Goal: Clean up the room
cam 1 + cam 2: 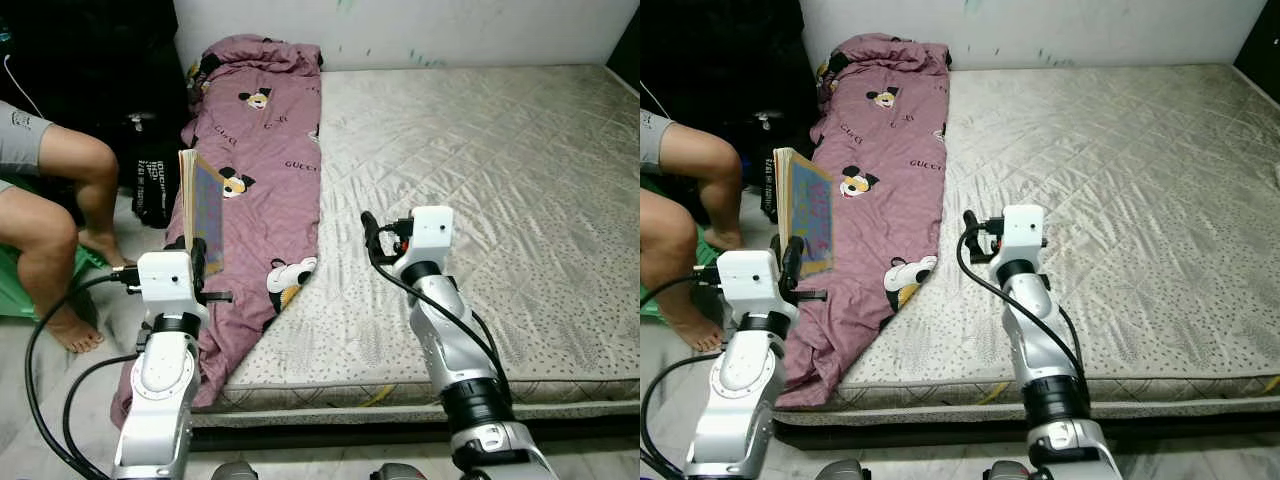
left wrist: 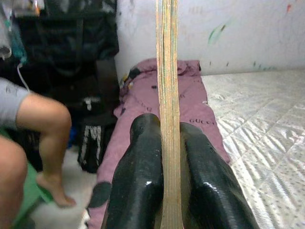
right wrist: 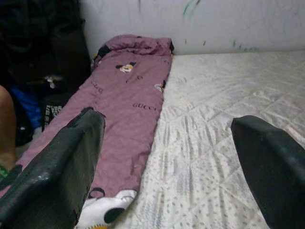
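Left pincer (image 2: 164, 191) clamping upright book (image 1: 203, 208), mattress edge (image 1: 400, 385)

Mauve quilt (image 1: 262, 170) beyond the left hand (image 1: 199, 262), printed with black-and-white cartoon mouse heads and dark lettering. Blue patterned cover on the book (image 1: 203, 206) pinched in that hand's glossy black fingers (image 2: 140, 176), with tan page edges. Pale grey mattress (image 1: 480, 190) under the right hand (image 1: 368, 232), quilted in diamonds, speckled with small dark dots. White wall (image 1: 420, 25) beyond, flecked green. Grey shorts on the person (image 1: 45, 190) beside the left hand; green stool (image 1: 30, 285) beneath.
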You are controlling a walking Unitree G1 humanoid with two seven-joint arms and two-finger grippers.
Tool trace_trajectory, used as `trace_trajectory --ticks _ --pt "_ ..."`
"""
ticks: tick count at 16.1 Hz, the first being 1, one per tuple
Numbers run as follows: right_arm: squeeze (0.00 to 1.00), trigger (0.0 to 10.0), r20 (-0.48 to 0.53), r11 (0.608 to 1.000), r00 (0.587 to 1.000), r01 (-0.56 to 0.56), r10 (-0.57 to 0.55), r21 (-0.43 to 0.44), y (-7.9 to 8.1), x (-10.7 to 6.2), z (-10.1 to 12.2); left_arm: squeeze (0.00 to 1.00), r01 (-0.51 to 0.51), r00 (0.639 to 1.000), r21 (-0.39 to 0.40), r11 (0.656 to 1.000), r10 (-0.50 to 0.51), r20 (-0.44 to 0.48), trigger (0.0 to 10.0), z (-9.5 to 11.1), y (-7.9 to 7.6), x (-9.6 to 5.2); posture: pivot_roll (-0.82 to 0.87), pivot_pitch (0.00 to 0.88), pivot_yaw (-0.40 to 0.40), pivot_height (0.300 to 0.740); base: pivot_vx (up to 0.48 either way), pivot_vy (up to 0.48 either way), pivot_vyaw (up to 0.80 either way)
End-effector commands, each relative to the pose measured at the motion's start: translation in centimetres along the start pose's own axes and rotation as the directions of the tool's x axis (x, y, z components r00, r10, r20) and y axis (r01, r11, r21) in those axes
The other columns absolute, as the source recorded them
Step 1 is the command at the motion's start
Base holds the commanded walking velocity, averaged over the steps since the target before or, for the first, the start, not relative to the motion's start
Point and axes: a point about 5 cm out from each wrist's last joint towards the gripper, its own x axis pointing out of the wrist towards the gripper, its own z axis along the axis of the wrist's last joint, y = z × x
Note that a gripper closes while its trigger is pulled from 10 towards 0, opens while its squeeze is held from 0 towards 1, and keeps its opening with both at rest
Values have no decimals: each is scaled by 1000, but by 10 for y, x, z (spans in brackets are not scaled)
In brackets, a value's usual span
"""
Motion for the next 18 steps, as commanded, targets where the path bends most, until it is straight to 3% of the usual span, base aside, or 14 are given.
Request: trace_trajectory --ticks 1,7,10,14,16,17,18 --pt "0 10000 17 1000 1000 12 -12 6 1 3 3 0 8 997 32 999 -10 70 10000 12 2 6 -29 0 70 740 0 0 0" --pt "0 10000 13 999 999 49 -49 15 -8 -10 -1 0 88 994 28 996 -90 64 10000 13 -20 16 -85 0 109 740 0 0 0" --pt "0 10000 0 999 999 36 -36 10 -6 -9 -1 0 53 997 54 997 -56 54 10000 15 -20 19 -65 0 93 740 0 0 -237" --pt "0 10000 -12 1000 1000 3 -2 21 0 -7 0 0 33 998 90 995 -37 45 10000 15 -13 12 -20 6 57 740 0 0 -720" --pt "0 10000 -1 1000 1000 -26 26 16 3 -4 5 0 9 999 89 996 -13 42 10000 15 -9 9 -9 17 42 740 0 0 0" --pt "0 10000 -3 1000 1000 -31 31 3 4 -2 6 0 10 999 91 996 -14 43 10000 16 -10 9 -4 22 36 740 0 0 0" --pt "0 10000 7 997 1000 -21 21 -75 4 1 8 0 13 999 90 996 -18 51 10000 18 -10 9 -3 25 34 740 0 0 0"
